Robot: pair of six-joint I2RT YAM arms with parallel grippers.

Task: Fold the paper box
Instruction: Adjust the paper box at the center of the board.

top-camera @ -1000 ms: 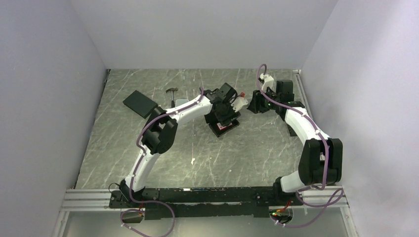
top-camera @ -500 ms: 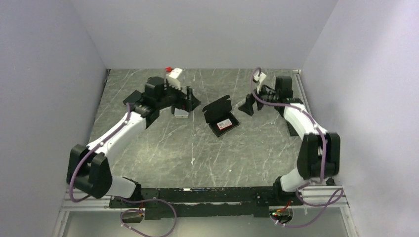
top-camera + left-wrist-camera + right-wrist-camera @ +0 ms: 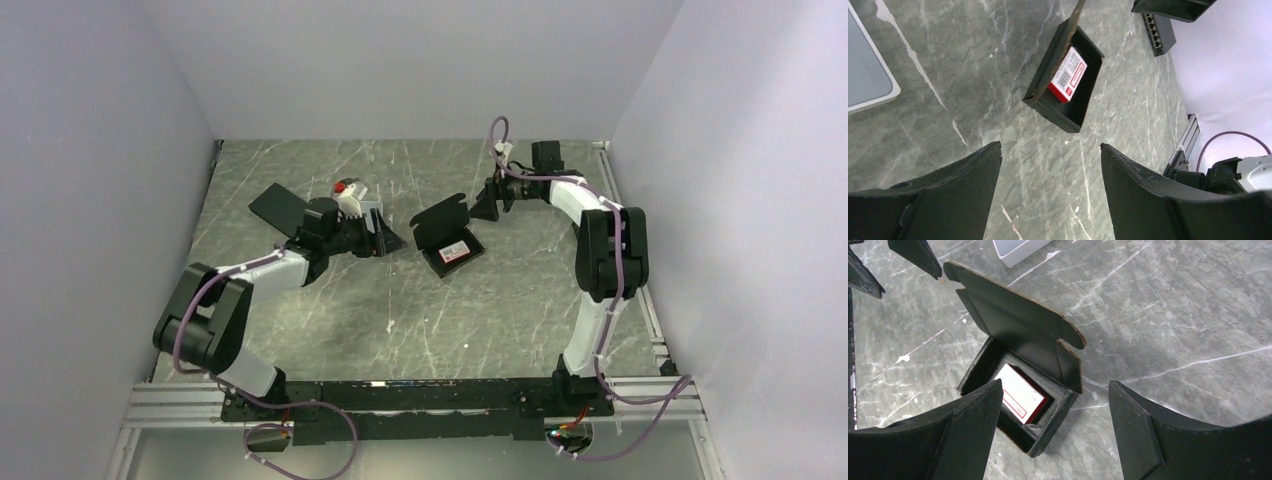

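Box position: the paper box is set near the middle of the table, between the two arms and touched by neither.
Box condition: the tray is formed, with its walls raised. The lid is stood up from the rear wall with its side flaps loose. A red-and-white carton is laid inside.
Left arm: the left gripper is aimed at the box from the left, with its fingers spread apart and nothing between them.
Right arm: the right gripper is held near the raised lid, with its fingers likewise spread and nothing gripped.
Step in hand: closing is judged to be the stage reached, as the lid is not yet brought down.
Next move: the lid is to be pressed forward and down. The side flaps must be tucked inside the walls, and the tray should be steadied so the thin card is not pushed along.
Other items: a silver-grey case and a black slab are placed to the left.
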